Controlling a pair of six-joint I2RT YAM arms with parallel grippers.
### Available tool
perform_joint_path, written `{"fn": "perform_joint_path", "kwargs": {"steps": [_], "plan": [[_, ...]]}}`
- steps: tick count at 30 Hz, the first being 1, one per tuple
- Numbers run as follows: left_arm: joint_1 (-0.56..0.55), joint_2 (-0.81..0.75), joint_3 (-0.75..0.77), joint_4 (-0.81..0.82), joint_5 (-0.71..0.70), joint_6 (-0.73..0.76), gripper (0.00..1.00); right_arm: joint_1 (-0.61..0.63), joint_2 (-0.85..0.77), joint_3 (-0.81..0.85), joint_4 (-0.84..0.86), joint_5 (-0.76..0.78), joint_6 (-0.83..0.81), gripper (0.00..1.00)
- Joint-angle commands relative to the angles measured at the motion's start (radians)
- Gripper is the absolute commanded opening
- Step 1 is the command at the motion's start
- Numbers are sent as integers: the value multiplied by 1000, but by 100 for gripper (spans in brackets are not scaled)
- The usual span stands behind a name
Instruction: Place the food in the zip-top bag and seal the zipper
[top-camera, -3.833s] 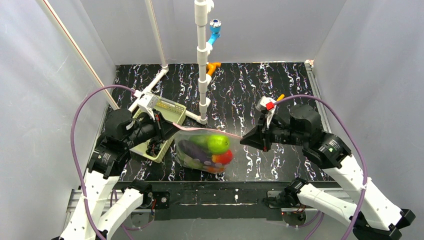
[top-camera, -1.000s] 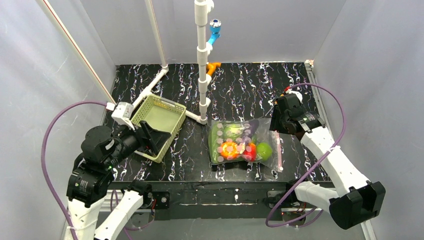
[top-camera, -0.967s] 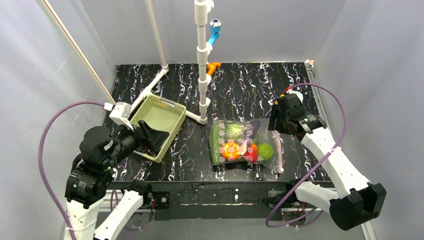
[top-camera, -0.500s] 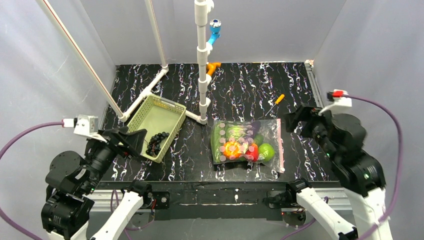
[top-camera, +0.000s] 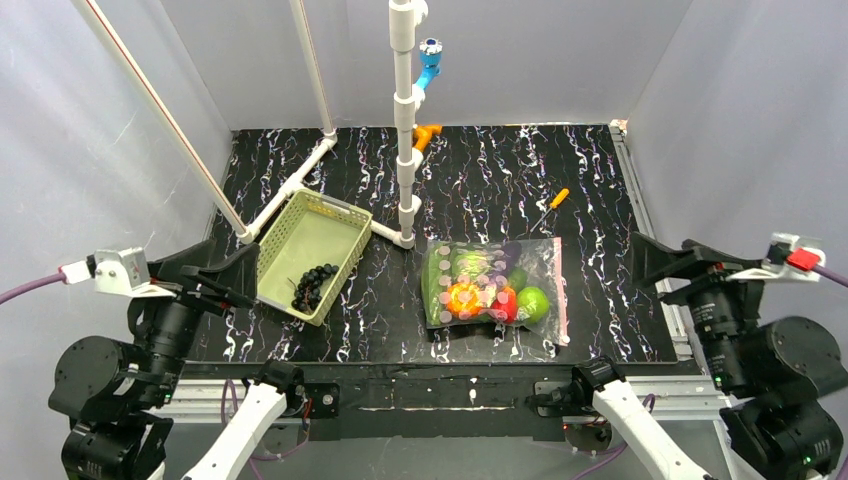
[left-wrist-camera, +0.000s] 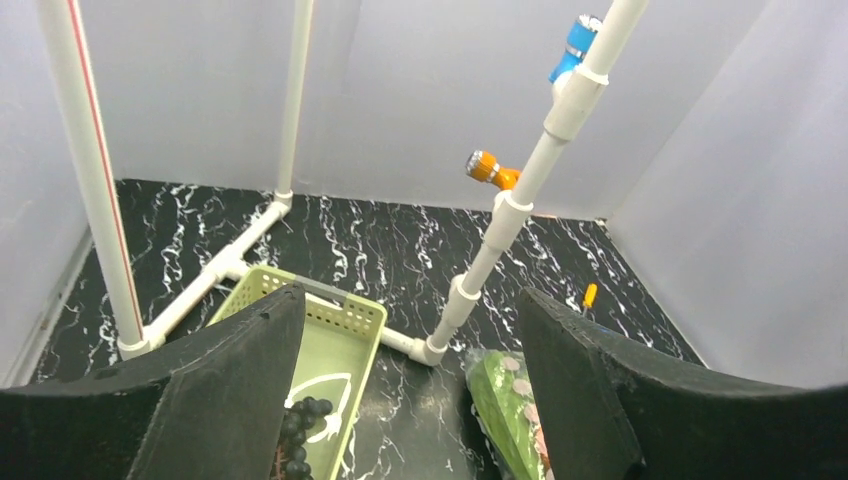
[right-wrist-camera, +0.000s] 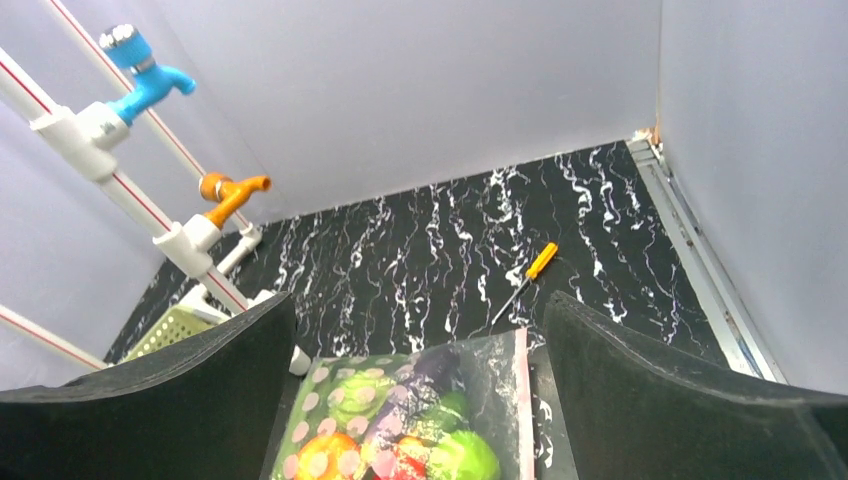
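The zip-top bag (top-camera: 490, 290) lies flat on the black table, right of the centre, with no gripper touching it. Its pink zipper (top-camera: 559, 290) runs down the right edge. Food shows through the plastic: an orange ball (top-camera: 461, 298), a green round fruit (top-camera: 531, 303), a red piece (top-camera: 503, 306) and a purple piece (right-wrist-camera: 440, 368). My left gripper (top-camera: 250, 277) hangs open and empty near the front left, over the basket's edge. My right gripper (top-camera: 646, 268) is open and empty at the front right, well clear of the bag (right-wrist-camera: 420, 410) and the zipper (right-wrist-camera: 522, 400).
A pale green basket (top-camera: 345, 222) left of the bag holds a dark grape bunch (top-camera: 313, 285). A white pipe stand (top-camera: 406, 150) with blue and orange taps rises behind the bag. A small orange screwdriver (top-camera: 553, 203) lies beyond the bag's far right corner.
Both arms have moved apart to the sides and risen. The right gripper has left the bag's zipper edge and opened wide. The bag, held up between the grippers before, now lies flat further right.
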Motion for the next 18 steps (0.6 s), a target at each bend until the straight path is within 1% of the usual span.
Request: {"fn": "perform_joint_path", "kwargs": {"steps": [1,7,11,15,18], "plan": [[3,-43,-18,71,-65,35,81,-1,12,37,72,32,1,98],[3,-87,-99,127,-66,33,94,0,54,82,30,38,-1,98],[2,-65,-97,135,-71,29,96,-1,69,98,15,42,-5,98],[3,-31,-69,132,-65,45,98,0,48,76,50,16,-20,98],[3,-16,-51,121,-71,61,98,0,58,78,30,25,-1,98]]}}
